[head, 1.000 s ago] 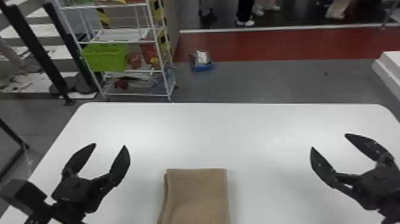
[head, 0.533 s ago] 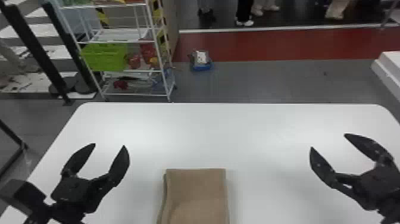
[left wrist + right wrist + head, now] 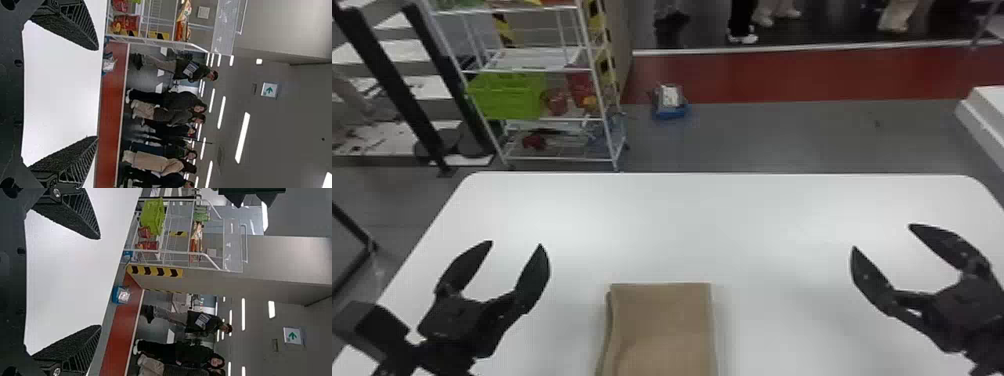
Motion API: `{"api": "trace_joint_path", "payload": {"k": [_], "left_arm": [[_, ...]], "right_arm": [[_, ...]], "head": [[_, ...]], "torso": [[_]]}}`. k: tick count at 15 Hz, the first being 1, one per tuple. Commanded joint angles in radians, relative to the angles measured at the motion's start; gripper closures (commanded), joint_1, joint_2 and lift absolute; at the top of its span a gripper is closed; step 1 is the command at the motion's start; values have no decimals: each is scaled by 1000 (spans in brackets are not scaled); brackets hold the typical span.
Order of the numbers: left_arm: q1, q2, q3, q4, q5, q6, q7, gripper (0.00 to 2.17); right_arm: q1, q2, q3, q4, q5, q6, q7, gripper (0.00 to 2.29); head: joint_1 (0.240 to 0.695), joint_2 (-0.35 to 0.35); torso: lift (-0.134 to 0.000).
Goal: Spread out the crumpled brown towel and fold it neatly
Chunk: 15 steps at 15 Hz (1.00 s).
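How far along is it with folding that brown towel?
Spreading and folding look done: the towel lies as a neat, straight-edged block, an under layer peeking out on its left. Nothing is in hand: the left gripper and right gripper are open, either side. Perhaps only tidying that layer is left; the near end runs past the head view's edge.

Far off and high up, a white sign [image 3: 269, 90] bears a green arrow; a yellow wall strip [image 3: 154, 271] carries black chevrons.

Brown towel [image 3: 662, 330] folded, flat on white table [image 3: 692, 225], well apart from its far edge; layers offset at left
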Motion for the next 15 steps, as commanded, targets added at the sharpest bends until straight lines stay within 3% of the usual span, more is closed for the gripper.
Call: {"api": "trace_joint_path", "payload": {"k": [1,15], "left_arm": [[0,-3,0,0,0,-2,0,76],[5,-3,-9,-9,-2,1,-2,76]], "right_arm": [[0,1,1,0,0,0,0,73],[0,1,15,-5,0,6,-8,76]], "head": [[695,112],[695,111]], "torso": [[-122],[-122]]}}
